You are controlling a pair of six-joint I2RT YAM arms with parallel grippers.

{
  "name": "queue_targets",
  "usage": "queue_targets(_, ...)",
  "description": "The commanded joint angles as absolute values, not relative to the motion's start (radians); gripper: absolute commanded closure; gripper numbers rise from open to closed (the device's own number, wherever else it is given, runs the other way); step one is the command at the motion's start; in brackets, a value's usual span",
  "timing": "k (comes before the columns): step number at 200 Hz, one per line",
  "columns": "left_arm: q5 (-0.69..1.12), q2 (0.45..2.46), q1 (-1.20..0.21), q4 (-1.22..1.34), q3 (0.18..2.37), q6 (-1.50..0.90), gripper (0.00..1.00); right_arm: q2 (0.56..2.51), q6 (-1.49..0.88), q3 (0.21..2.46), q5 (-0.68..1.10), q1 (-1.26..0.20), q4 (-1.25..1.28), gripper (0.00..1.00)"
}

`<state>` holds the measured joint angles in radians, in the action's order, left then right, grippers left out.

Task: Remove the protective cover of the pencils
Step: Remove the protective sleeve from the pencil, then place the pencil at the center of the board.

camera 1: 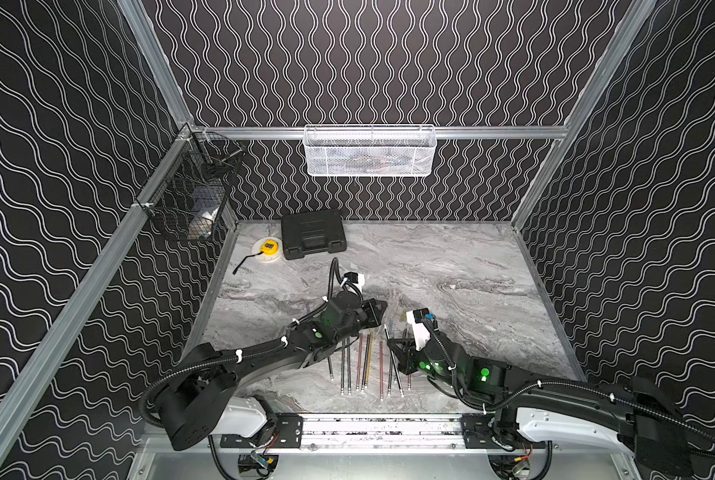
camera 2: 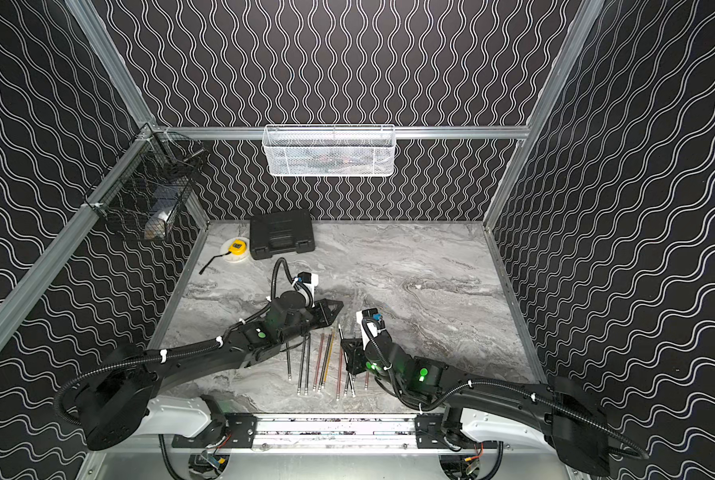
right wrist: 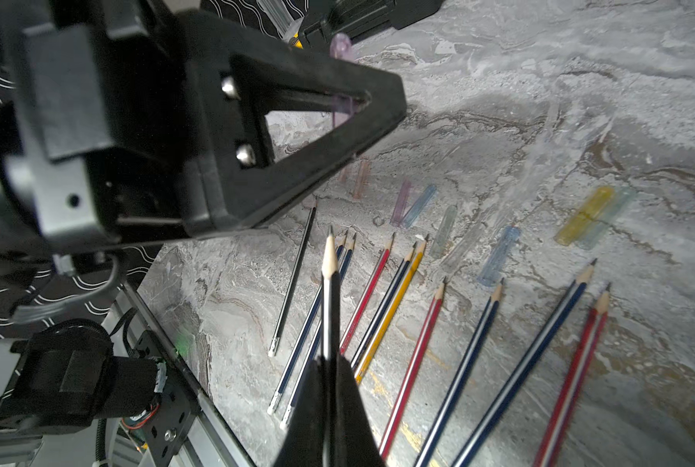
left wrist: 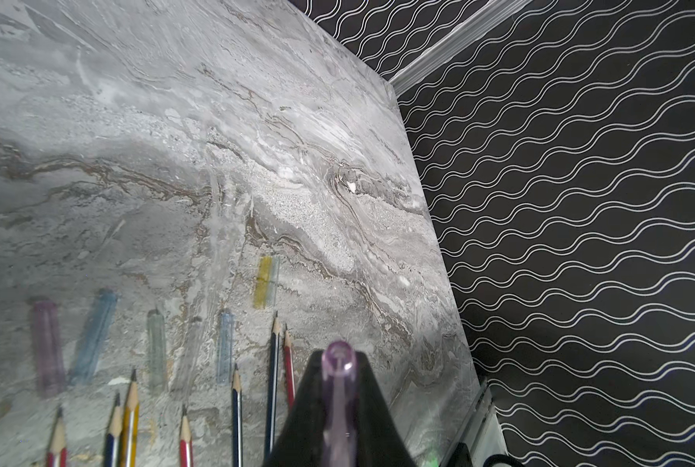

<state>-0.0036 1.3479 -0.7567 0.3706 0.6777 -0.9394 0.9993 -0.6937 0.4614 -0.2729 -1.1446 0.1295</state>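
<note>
Several pencils (camera 1: 364, 361) (camera 2: 320, 361) with dark, red and yellow bodies lie side by side on the marble table near its front edge, tips bare (left wrist: 236, 404) (right wrist: 459, 364). Several translucent protective covers (left wrist: 95, 335) (right wrist: 499, 254) lie loose just beyond the tips. My left gripper (camera 1: 382, 305) (camera 2: 339, 305) (left wrist: 339, 358) hovers above the far ends of the pencils, shut on a purple cover (left wrist: 339, 388) (right wrist: 341, 48). To its right, my right gripper (camera 1: 390, 343) (camera 2: 343, 343) (right wrist: 329, 360) is shut on a black pencil (right wrist: 329, 283) whose sharpened tip is bare and points toward the left gripper (right wrist: 372, 101).
A black case (camera 1: 312, 233) and a yellow tape measure (camera 1: 269, 248) sit at the back left of the table. A white mesh basket (camera 1: 370, 151) hangs on the back wall, a black wire basket (camera 1: 189, 195) on the left rail. The arms' mounting rail (camera 1: 380, 430) runs along the front.
</note>
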Motion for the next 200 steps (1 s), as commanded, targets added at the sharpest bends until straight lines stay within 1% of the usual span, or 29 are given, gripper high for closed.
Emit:
queue_targets(1, -0.030, 1.333, -0.753, 0.387, 0.667, -0.923, 0.89, 0.997, -0.712, 0.458, -0.301, -1.147, 0.123, 1.00)
queue_targets(35, -0.040, 1.328, -0.755, 0.380, 0.663, -0.918, 0.89, 0.985, -0.756, 0.453, -0.375, -1.148, 0.074, 1.00)
queue_targets(64, -0.056, 1.323, -0.754, 0.360, 0.663, -0.905, 0.90, 0.953, -0.843, 0.443, -0.525, -1.142, -0.040, 1.00)
queue_targets(94, -0.061, 1.318, -0.755, 0.358, 0.659, -0.904, 0.90, 0.933, -0.943, 0.444, -0.608, -1.102, -0.191, 1.00)
queue_targets(122, -0.056, 1.317, -0.754, 0.360, 0.655, -0.905, 0.90, 0.907, -1.008, 0.401, -0.583, -1.026, -0.244, 1.00)
queue_targets(152, -0.055, 1.319, -0.755, 0.362, 0.653, -0.907, 0.90, 0.894, -1.015, 0.349, -0.507, -0.939, -0.224, 1.00)
queue_targets(200, -0.054, 1.324, -0.755, 0.366, 0.654, -0.911, 0.90, 0.989, -1.024, 0.328, -0.456, -0.916, -0.177, 1.00)
